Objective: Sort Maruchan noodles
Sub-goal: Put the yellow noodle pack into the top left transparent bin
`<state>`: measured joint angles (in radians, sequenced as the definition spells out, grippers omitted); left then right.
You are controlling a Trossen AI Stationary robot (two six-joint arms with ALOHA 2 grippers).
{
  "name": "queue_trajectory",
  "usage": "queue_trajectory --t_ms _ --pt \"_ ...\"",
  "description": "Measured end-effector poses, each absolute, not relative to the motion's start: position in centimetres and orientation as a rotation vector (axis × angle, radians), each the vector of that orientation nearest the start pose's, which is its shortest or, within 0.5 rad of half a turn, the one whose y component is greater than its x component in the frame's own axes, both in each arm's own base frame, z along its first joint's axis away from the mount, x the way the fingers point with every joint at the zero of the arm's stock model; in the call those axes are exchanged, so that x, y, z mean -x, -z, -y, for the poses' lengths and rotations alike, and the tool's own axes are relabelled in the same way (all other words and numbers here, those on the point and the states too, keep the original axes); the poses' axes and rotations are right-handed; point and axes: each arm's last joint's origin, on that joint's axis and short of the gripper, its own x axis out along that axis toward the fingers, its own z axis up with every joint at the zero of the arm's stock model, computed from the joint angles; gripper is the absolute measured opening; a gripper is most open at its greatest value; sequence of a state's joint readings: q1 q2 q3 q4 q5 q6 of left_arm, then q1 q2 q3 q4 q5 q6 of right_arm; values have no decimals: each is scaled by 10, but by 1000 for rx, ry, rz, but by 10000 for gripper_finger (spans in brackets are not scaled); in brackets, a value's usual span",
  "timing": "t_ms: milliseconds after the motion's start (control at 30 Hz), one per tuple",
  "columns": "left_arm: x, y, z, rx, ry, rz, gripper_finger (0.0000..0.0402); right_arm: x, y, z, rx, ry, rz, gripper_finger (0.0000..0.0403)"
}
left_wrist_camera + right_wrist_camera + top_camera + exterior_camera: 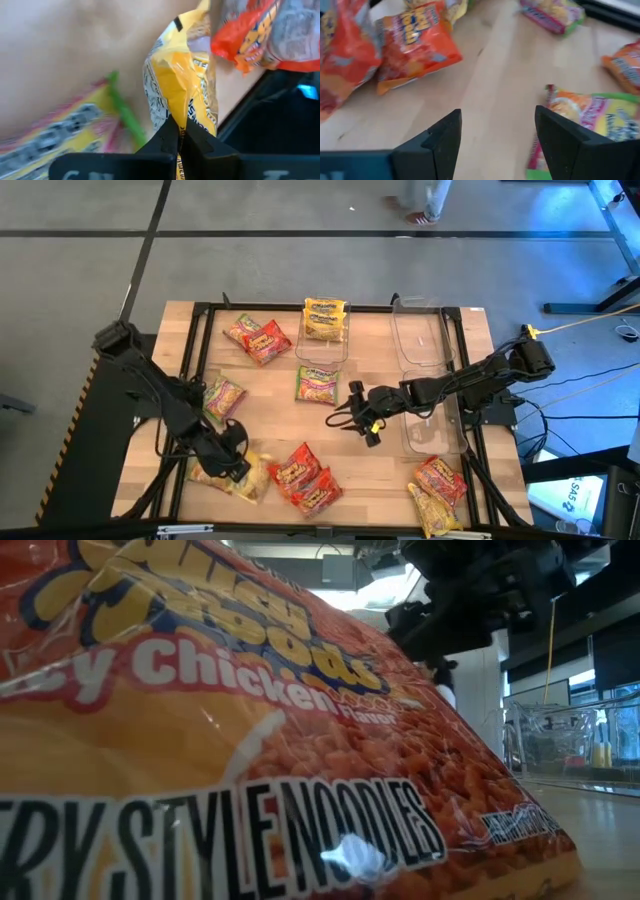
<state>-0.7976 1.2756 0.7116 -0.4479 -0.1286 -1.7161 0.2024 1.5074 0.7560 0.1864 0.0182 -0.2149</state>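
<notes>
Maruchan noodle packets lie scattered on the wooden table [400, 480]. My left gripper [238, 467] is near the front left, shut on a yellow packet [180, 85]. Two red-orange packets [305, 477] lie flat just right of it; one of them fills the low view [250, 740]. My right gripper [350, 417] hovers open over bare wood at the table's middle, touching nothing, with a green packet [590, 120] beside it. That green packet [316, 383] lies flat just beyond the gripper. My left gripper pinches the yellow packet by a crinkled edge [182, 127] between its two fingers, which slant down at it from the table's left. The packet reaches away from the fingertips, bunched at the hold. Whether it is clear of the table, I cannot tell.
A clear bin [323, 345] at the far middle holds yellow packets; an empty clear bin [420, 335] stands to its right, and another bin [430, 435] lies under the right arm. More packets lie at far left [258, 337], left [222, 398] and front right [440, 485].
</notes>
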Motion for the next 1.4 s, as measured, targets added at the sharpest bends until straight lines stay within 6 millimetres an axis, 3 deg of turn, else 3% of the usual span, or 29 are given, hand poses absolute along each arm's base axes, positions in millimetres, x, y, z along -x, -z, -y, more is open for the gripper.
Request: queue_trajectory --t_ms 267,500,667,833,1133,1400 --pt "-171 -245 151 839 -397 -1072 0 -306 -204 -58 304 -77 -483 221" --pt "-186 -267 141 630 -340 -952 0 -313 -214 -43 203 -70 -381 236" --pt "-197 -272 129 463 -335 -870 0 -320 -213 -28 34 -126 -338 293" --pt "-208 -275 118 290 -355 -776 0 -330 -205 -27 -41 -141 -289 330" --pt "-225 -282 104 126 -352 -680 0 -338 -197 -28 -81 -138 -248 334" --pt "-234 -288 96 93 -386 -604 0 -345 -183 -30 -103 -163 -241 334"
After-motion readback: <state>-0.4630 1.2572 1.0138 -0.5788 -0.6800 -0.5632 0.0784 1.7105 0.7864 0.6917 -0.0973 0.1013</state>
